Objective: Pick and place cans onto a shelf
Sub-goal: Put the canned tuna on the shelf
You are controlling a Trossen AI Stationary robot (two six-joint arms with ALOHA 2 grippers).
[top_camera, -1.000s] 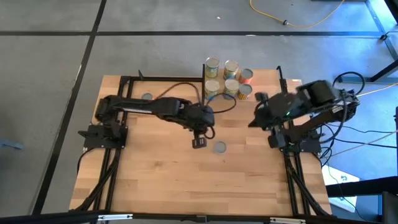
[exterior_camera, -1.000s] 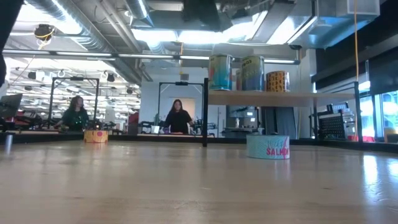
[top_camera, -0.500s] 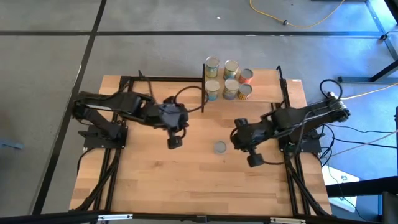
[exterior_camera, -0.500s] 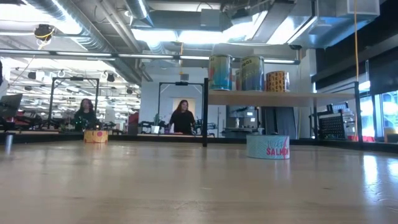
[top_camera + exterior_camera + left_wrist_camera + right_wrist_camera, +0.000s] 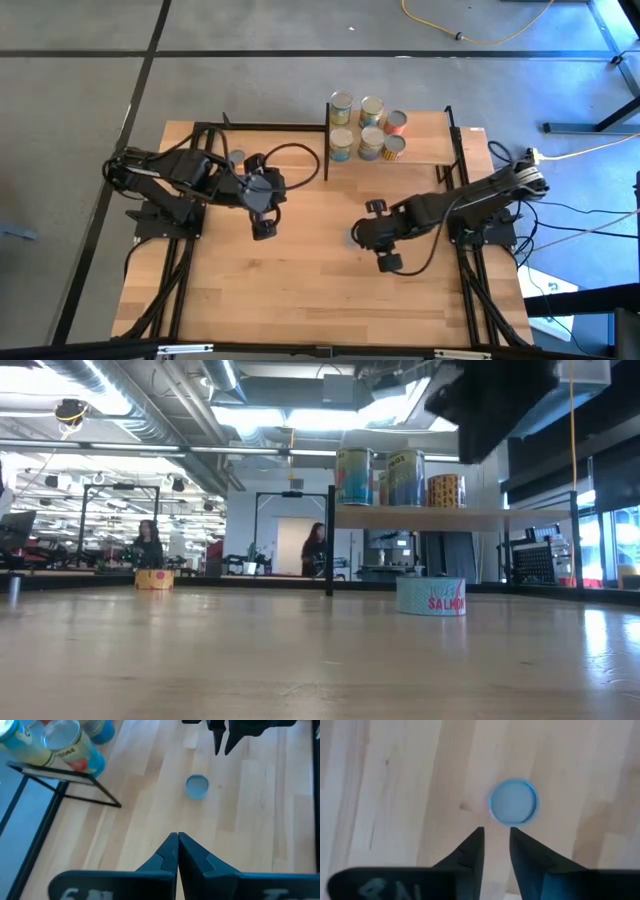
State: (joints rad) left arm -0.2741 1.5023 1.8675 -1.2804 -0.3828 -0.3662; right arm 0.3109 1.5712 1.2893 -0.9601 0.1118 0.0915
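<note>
Right gripper [image 5: 495, 840] poised over a loose can [image 5: 513, 802] on the table [image 5: 300, 290]; approach step.

Its fingers are seen slightly parted, nothing held; wider opening and a descent around the flat can are judged needed next. Left gripper [image 5: 177, 851] is shut, empty, parked well apart. Six cans are already stood on the shelf [image 5: 425, 152].
</note>
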